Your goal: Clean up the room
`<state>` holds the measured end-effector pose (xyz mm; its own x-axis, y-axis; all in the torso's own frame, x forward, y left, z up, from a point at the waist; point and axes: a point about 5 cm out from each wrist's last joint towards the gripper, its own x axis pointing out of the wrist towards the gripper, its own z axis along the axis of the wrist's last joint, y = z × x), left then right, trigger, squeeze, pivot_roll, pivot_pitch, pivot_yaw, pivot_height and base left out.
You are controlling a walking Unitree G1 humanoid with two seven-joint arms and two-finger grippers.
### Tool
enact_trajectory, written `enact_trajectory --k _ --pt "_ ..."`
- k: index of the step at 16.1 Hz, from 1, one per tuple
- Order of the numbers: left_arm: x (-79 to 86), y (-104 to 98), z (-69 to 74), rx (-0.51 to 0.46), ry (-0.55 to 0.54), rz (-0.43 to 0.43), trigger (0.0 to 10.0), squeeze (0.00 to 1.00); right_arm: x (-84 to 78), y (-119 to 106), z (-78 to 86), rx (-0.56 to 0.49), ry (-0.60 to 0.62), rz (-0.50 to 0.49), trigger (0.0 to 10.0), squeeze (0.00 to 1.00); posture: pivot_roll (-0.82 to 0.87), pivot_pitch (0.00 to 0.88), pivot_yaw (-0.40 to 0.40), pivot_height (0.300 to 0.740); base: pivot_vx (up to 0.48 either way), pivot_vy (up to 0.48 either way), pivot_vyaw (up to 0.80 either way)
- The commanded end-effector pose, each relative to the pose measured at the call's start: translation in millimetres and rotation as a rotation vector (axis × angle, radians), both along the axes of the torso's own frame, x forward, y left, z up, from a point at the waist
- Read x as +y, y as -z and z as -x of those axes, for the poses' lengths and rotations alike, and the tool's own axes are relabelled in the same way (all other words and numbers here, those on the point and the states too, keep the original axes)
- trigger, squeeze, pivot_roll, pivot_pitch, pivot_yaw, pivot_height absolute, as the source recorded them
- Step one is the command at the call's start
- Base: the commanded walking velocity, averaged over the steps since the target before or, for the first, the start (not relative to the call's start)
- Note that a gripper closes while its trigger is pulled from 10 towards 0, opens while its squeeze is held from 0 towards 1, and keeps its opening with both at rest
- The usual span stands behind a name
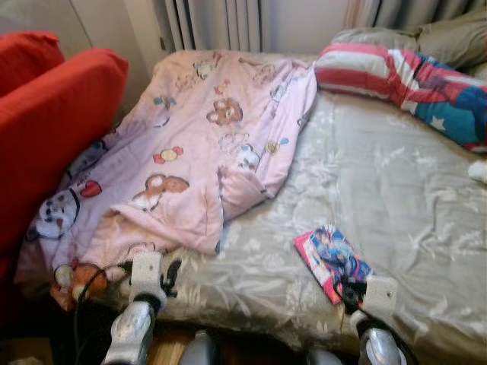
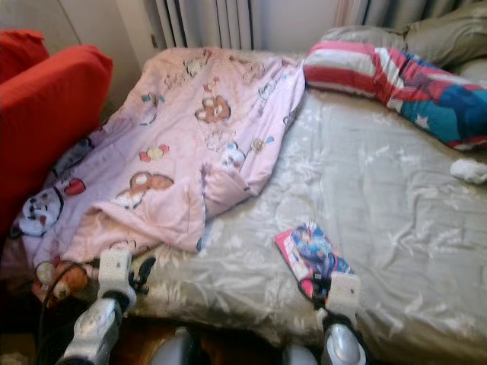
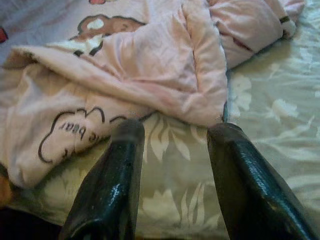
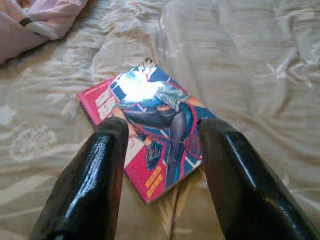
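**Picking the book off the bed**

The book (image 4: 150,135) lies flat on the grey-green bedspread (image 1: 380,190), near the bed's front edge and towards the robot's right, its glossy red-and-blue cover up. It sits skewed, one corner pointing at the robot. The right gripper (image 4: 160,150) hangs just over that near corner, fingers spread apart with nothing between them, so the pick-up seems to be the step in hand.

A thin flat book on soft bedding gives little to bite on. I would judge it best to bring one finger under the near corner, pressing lightly into the bedspread so the cover edge rides up, then close across the thickness rather than squeeze down on the slick face. The bedding may bunch up and get pinched with the book.

The left gripper (image 3: 175,145) is also spread and empty, low at the front edge beside the folded corner of the pink quilt (image 1: 205,152), not touching it as far as can be told. The quilt lies rumpled across the bed's left half, spilling towards a red armchair (image 1: 53,122); a striped pillow (image 1: 403,84) rests at the head.
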<state>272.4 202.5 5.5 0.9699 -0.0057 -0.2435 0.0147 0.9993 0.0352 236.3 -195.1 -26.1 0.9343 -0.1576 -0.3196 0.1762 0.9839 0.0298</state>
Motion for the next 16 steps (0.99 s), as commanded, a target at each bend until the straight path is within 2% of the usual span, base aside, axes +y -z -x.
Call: enact_trajectory --k 1,16 --pt "7.6 2 2.9 0.019 -0.016 -0.008 10.0 0.00 4.5 4 3.6 0.023 -0.013 -0.008 10.0 0.00 0.03 0.128 0.067 0.645 0.000 0.000 0.00" --pt "-2.4 -4 -4.5 0.002 0.032 0.010 10.0 0.00 8.8 5 4.4 0.026 -0.056 -0.006 10.0 0.00 0.02 0.098 0.070 0.645 0.000 0.000 0.00"
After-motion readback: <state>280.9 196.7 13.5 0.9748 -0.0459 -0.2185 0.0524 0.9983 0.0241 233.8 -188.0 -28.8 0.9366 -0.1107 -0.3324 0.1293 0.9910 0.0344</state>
